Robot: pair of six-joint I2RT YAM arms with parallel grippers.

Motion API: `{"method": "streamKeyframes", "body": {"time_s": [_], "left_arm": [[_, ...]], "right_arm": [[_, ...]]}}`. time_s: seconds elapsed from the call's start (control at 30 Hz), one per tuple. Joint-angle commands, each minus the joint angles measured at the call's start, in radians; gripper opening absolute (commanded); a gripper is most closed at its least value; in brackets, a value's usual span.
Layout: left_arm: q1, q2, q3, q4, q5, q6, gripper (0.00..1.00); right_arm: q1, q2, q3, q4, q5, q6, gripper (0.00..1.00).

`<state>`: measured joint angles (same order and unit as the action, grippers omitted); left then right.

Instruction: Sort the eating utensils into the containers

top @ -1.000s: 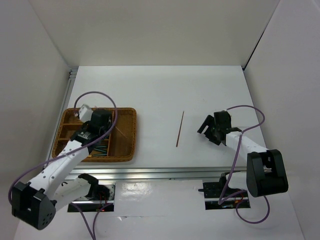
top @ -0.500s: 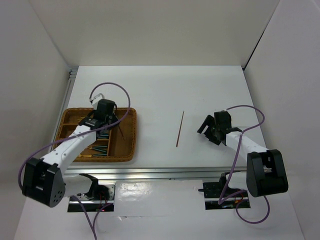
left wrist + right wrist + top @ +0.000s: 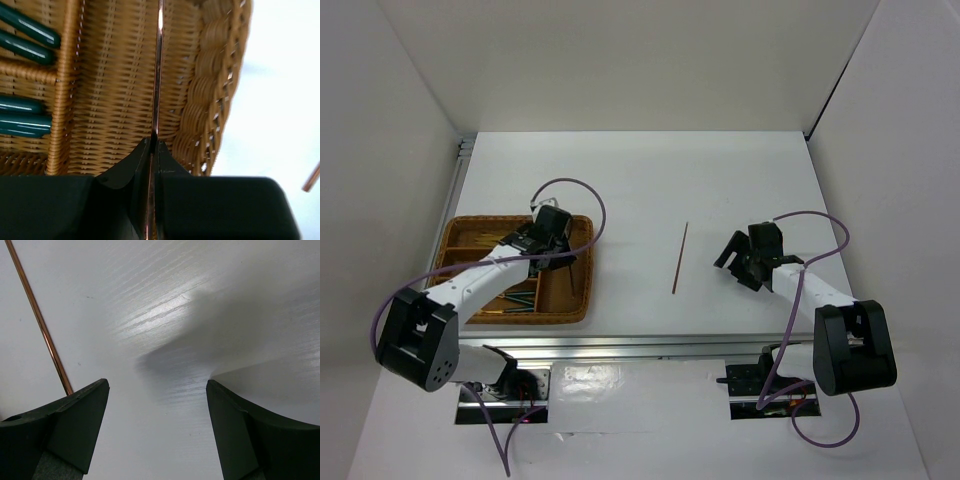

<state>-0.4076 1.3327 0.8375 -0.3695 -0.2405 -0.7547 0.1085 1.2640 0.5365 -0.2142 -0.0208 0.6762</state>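
Wicker tray (image 3: 216, 90) rim just right of stick (image 3: 158, 75) clamped in left fingers (image 3: 125, 172).

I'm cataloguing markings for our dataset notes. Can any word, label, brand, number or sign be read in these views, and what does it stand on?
None can be read. No text shows on the wicker tray, the green-handled utensils, the held stick, the loose stick, the left gripper or the right gripper.
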Motion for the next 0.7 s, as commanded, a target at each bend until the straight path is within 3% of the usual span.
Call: {"method": "streamKeyframes", "body": {"time_s": [0.0,0.13,0.3,0.4,0.57,0.67], "left_arm": [[-0.014,0.037,0.02,-0.032,-0.011,0.029,0.19],[-0.025,0.057,0.041,-0.052,-0.022,0.011,0.24],[-0.059,0.057,0.106,-0.108,-0.074,0.011,0.46],[-0.102,0.068,0.187,-0.158,-0.123,0.02,0.53],[-0.192,0.112,0.342,-0.217,-0.157,0.07,0.57],[-0.269,0.163,0.428,-0.168,-0.082,0.109,0.57]], "right_arm": [[-0.007,0.012,-0.01,-0.024,-0.011,0.006,0.86],[-0.007,0.012,-0.01,-0.024,-0.011,0.006,0.86],[-0.007,0.012,-0.01,-0.024,-0.002,0.006,0.86],[-0.007,0.012,-0.01,-0.024,-0.002,0.006,0.86],[-0.007,0.012,-0.02,-0.024,-0.002,0.006,0.86],[-0.007,0.012,-0.02,-0.024,-0.002,0.006,0.86]]}}
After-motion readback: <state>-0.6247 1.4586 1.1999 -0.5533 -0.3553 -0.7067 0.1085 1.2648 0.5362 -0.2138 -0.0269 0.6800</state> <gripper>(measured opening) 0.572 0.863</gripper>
